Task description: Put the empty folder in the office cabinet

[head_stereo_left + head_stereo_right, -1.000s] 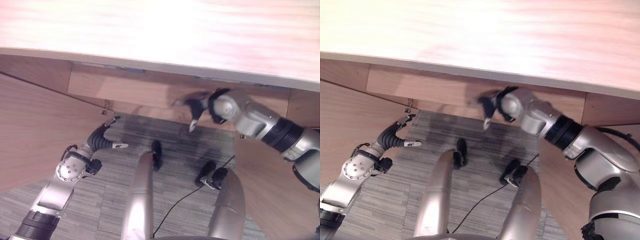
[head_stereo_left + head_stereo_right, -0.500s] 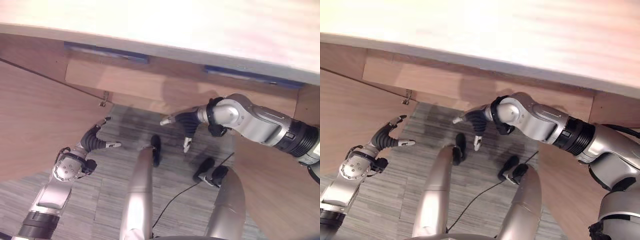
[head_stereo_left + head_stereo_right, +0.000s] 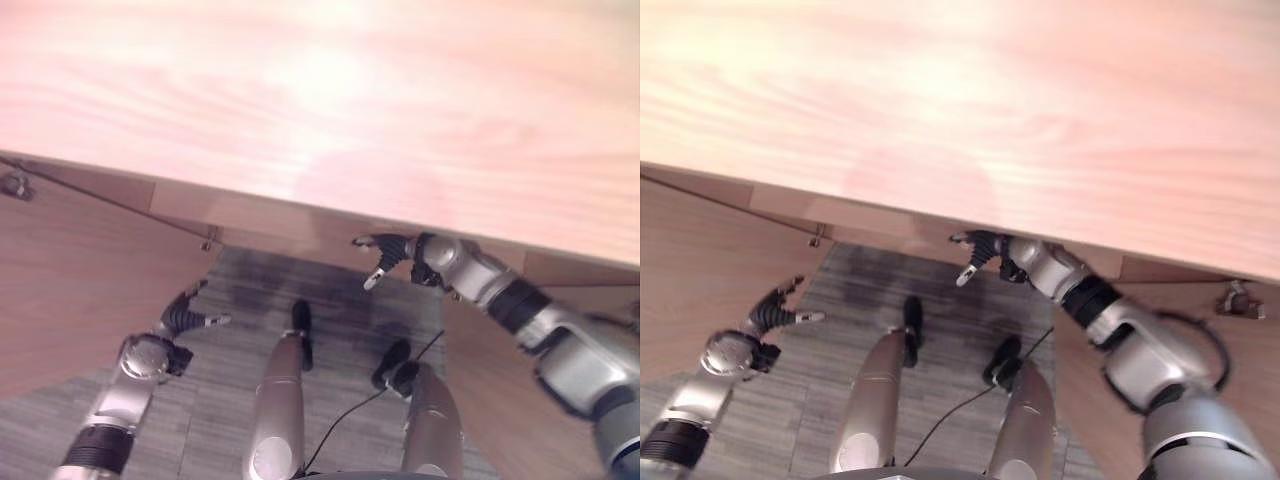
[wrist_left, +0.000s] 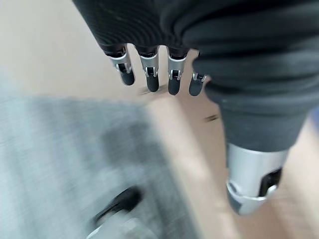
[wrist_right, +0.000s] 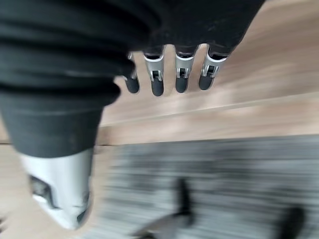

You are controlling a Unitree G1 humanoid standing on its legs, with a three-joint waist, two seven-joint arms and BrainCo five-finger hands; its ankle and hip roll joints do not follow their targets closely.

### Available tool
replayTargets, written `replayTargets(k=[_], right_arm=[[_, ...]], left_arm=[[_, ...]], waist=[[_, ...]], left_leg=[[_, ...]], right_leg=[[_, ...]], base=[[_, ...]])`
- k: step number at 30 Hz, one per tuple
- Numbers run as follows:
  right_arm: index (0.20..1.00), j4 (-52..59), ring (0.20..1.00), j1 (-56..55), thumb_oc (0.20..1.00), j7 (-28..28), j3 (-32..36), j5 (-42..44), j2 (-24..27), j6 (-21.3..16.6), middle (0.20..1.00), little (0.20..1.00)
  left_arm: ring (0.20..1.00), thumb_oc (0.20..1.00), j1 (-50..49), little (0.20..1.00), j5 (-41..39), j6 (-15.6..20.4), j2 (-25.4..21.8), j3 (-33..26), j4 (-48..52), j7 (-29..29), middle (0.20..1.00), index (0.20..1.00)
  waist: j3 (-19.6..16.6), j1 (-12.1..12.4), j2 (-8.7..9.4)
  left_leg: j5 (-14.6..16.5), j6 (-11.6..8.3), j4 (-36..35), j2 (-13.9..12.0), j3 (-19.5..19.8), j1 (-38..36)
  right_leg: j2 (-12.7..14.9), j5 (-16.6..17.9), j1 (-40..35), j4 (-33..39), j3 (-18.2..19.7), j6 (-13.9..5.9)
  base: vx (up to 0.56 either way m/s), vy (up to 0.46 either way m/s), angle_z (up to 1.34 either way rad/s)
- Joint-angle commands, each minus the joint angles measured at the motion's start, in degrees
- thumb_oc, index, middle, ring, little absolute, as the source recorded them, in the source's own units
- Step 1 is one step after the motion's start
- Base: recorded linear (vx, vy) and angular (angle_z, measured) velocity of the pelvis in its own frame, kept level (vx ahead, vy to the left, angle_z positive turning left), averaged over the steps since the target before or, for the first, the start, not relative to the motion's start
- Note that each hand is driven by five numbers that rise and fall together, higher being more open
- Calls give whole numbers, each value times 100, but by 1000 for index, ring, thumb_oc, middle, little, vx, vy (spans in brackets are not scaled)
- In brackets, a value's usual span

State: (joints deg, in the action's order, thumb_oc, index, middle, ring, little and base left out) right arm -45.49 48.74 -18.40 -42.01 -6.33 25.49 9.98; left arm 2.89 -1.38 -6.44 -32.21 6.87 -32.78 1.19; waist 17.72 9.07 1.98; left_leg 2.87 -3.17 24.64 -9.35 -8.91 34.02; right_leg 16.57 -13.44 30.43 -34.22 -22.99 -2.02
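Observation:
The wooden office cabinet's pale top (image 3: 320, 100) spreads across the upper part of both eye views. Its left door (image 3: 70, 270) and right door (image 3: 510, 390) stand swung out toward me. My right hand (image 3: 385, 255) reaches up just under the top's front edge, fingers (image 5: 167, 74) straight and empty, pointing at the wood panel inside. My left hand (image 3: 185, 318) hangs low beside the left door, fingers (image 4: 149, 74) straight, holding nothing.
Grey striped carpet (image 3: 225, 400) covers the floor between the two open doors. A metal hinge (image 3: 208, 243) sits at the left door's inner corner and another hinge (image 3: 1238, 300) on the right door. The gap between the doors is narrow.
The camera has tilted, so the cabinet top takes up more of the picture. My right hand has drawn in close under the top's front edge. The left hand stays low and open.

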Motion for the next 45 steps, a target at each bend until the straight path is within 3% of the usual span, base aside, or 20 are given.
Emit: replayTargets(k=[1, 3, 6, 7, 11, 16, 22, 24, 25, 28, 29, 31, 35, 36, 45], right_arm=[[1000, -874, 1000, 345, 1000, 953, -40, -372, -440, -97, 1000, 1000], [1000, -1490, 1000, 81, 1000, 1262, 310, -70, -840, -118, 1000, 1000], [1000, -2086, 1000, -239, 1000, 1488, 675, 284, -1144, -205, 1000, 1000], [1000, -2568, 1000, -704, 1000, 1694, 1038, 638, -1477, -274, 1000, 1000], [1000, -2945, 1000, -1440, 1000, 1705, 1220, 696, -1695, -348, 1000, 1000], [1000, -3101, 1000, -2195, 1000, 1743, 1564, 1014, -1751, -444, 1000, 1000], [1000, -3301, 1000, -2568, 1000, 1770, 1684, 1027, -1804, -472, 1000, 1000], [1000, -3281, 1000, -2591, 1000, 1862, 1649, 1097, -1854, -527, 1000, 1000], [1000, -3277, 1000, -2614, 1000, 1856, 1650, 1153, -1846, -529, 1000, 1000], [1000, -3255, 1000, -2794, 1000, 1822, 1805, 1553, -1855, -572, 1000, 1000], [1000, -3314, 1000, -2891, 1000, 1804, 2005, 1843, -1804, -585, 1000, 1000], [1000, -3480, 1000, -3079, 1000, 1866, 2358, 2051, -1660, -612, 1000, 1000], [1000, -3612, 1000, -3447, 1000, 1924, 2849, 2277, -1488, -649, 1000, 1000], [1000, -3643, 1000, -3508, 1000, 1924, 2922, 2300, -1454, -654, 1000, 1000], [1000, -3685, 1000, -3759, 1000, 1836, 3491, 2916, -1332, -687, 1000, 1000]], left_arm=[[1000, 1000, 85, 1000, -238, 91, 31, 391, -848, -454, 1000, 1000], [1000, 1000, 273, 1000, -232, 127, 321, 508, -1778, -607, 1000, 1000], [1000, 1000, 387, 1000, -154, 212, 566, 607, -2366, -752, 1000, 1000], [1000, 1000, 388, 1000, -119, 224, 913, 565, -3229, -835, 1000, 1000], [1000, 1000, 332, 1000, 74, 207, 1153, 432, -3959, -877, 1000, 1000], [1000, 1000, 221, 1000, 113, 275, 1394, 440, -3991, -817, 1000, 1000], [1000, 1000, 204, 1000, -70, 366, 1608, 610, -3771, -741, 1000, 1000], [1000, 1000, 238, 1000, -208, 421, 1742, 678, -3703, -646, 1000, 1000], [1000, 1000, 235, 1000, -224, 429, 1764, 689, -3694, -620, 1000, 1000], [1000, 1000, 181, 1000, -237, 445, 1885, 733, -3786, -561, 1000, 1000], [1000, 1000, 164, 1000, -271, 438, 1968, 734, -3826, -525, 1000, 1000], [1000, 1000, 123, 1000, -265, 454, 2061, 797, -3875, -467, 1000, 1000], [1000, 1000, 100, 1000, -174, 443, 2129, 809, -3970, -457, 1000, 1000], [1000, 1000, 95, 1000, -166, 454, 2144, 805, -3997, -453, 1000, 1000], [1000, 1000, 65, 1000, -58, 485, 2231, 743, -4338, -389, 1000, 1000]], waist=[[-250, 79, 97], [-324, 22, 89], [-407, 11, 66], [-570, -16, 47], [-910, -71, 16], [-1261, -119, -101], [-1422, -124, -199], [-1352, -122, -86], [-1341, -123, -56], [-1364, -194, 18], [-1421, -263, 9], [-1504, -387, -90], [-1656, -571, -173], [-1660, -604, -144], [-1646, -806, -239]], left_leg=[[-74, -17, -618, -80, 297, -293], [-269, -91, -1030, -102, 276, -668], [-498, -184, -1496, -123, 234, -1086], [-716, -275, -1885, -229, 133, -1521], [-945, -392, -2358, -358, -17, -2054], [-1207, -501, -2806, -425, -109, -2544], [-1538, -673, -2880, -543, -133, -2657], [-898, -448, -2044, -437, -143, -2702], [-735, -394, -1848, -347, -68, -2721], [-19, -174, -1158, 90, 247, -2763], [396, -54, -1012, 345, 297, -2829], [718, 51, -1085, 506, 202, -2988], [634, 88, -1840, 678, 204, -3374], [489, 139, -2012, 764, 168, -3397], [179, 339, -2864, 1206, 190, -3727]], right_leg=[[-105, 665, -495, 1220, -6, -239], [-235, 704, -822, 1547, -86, -243], [-383, 767, -1190, 1890, -180, -259], [-582, 833, -1600, 2323, -233, -273], [-839, 904, -2136, 2937, -267, -299], [-1070, 858, -2635, 3297, -356, -256], [-1322, 861, -2942, 3716, -459, -198], [-1266, 983, -2961, 3789, -351, -171], [-1239, 1016, -2953, 3805, -335, -173], [-1239, 1143, -2953, 3893, -157, -198], [-1257, 1178, -2930, 3922, -66, -228], [-1283, 1167, -2947, 3922, -29, -240], [-1203, 1404, -2863, 3922, -67, -344], [-1111, 1534, -2784, 3922, -119, -331], [-781, 2124, -2367, 3873, 26, -618]], base=[[127, -120, -8], [70, -83, -10], [108, -100, -4], [115, -103, 3], [113, -86, -7], [85, -57, -10], [-5, -59, 2], [-106, -64, -4], [-97, -45, -19], [-38, 2, -36], [-23, 75, -27], [-58, 155, -8], [-93, 196, 17], [-120, 119, 12], [-156, 178, 0]])
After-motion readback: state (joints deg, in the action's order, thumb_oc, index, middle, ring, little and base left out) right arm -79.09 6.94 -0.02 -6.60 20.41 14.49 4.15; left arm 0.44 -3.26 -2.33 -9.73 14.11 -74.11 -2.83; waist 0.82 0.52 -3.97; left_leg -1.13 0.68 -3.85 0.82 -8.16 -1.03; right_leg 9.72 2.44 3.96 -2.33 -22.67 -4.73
